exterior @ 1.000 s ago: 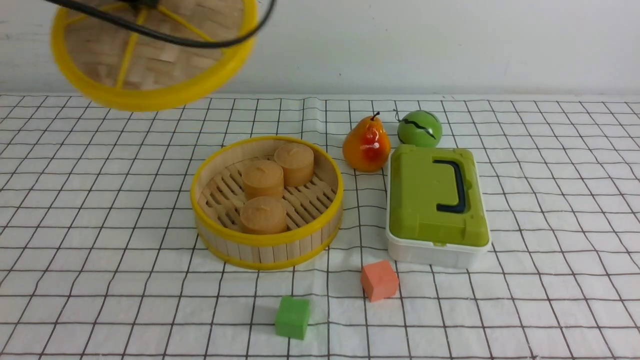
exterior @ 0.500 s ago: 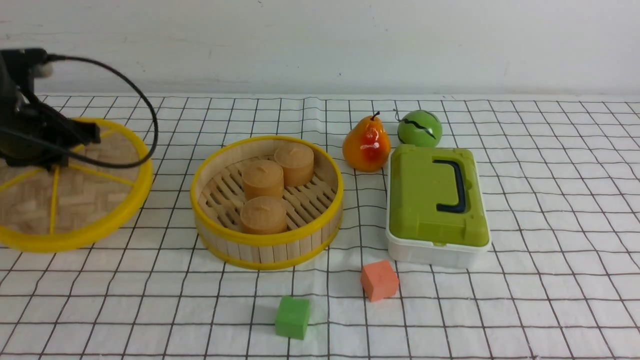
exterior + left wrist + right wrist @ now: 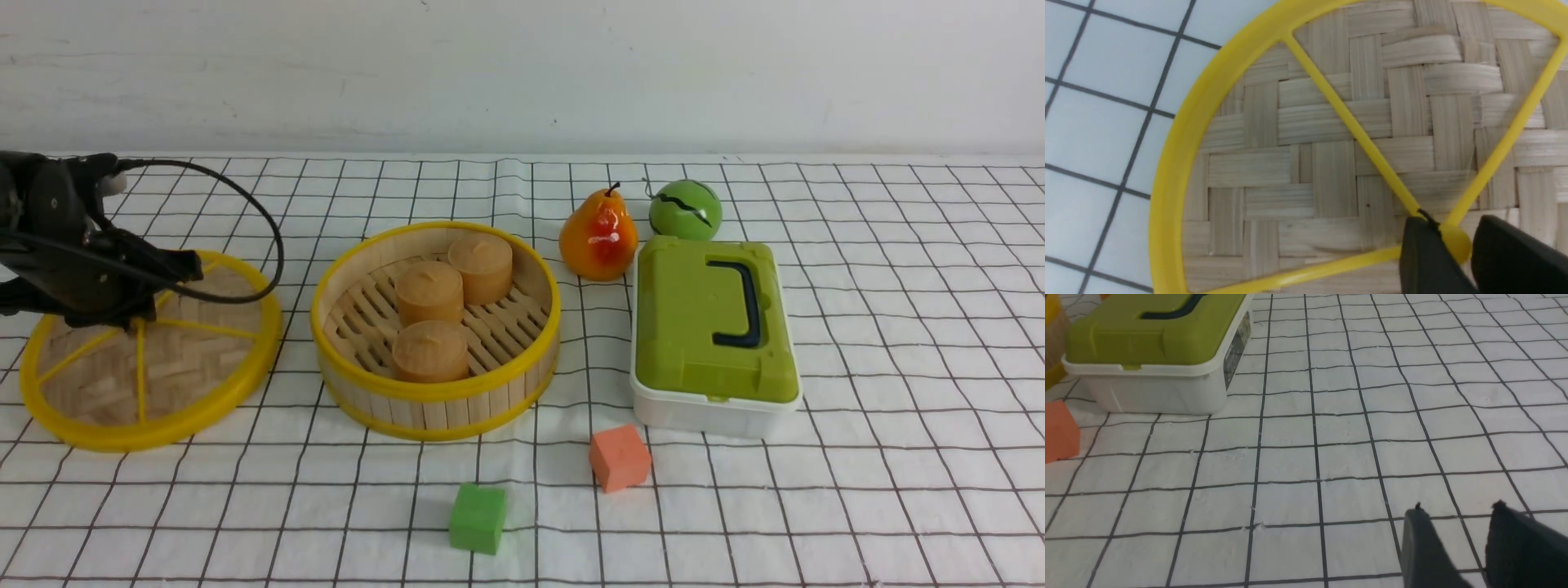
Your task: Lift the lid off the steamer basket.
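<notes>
The lid (image 3: 180, 367), a woven bamboo disc with a yellow rim and spokes, lies low over the cloth left of the steamer basket (image 3: 437, 408). My left gripper (image 3: 135, 314) is opening around the lid's yellow centre knob (image 3: 1455, 243); the black fingers (image 3: 1421, 253) stand on either side of it. I cannot tell whether the lid rests on the cloth. The basket is uncovered and holds three round tan buns (image 3: 430, 290). My right gripper (image 3: 1457, 508) is open and empty above the cloth; it is out of the front view.
A white box with a green lid (image 3: 714, 327) stands right of the basket and also shows in the right wrist view (image 3: 1155, 347). A pear (image 3: 598, 237) and a green ball (image 3: 686, 210) are behind it. An orange cube (image 3: 620, 457) and a green cube (image 3: 478, 518) lie in front.
My left gripper has brought the lid down from high at the back left to cloth level left of the basket, then shifted it a little right. Nothing else moved.
</notes>
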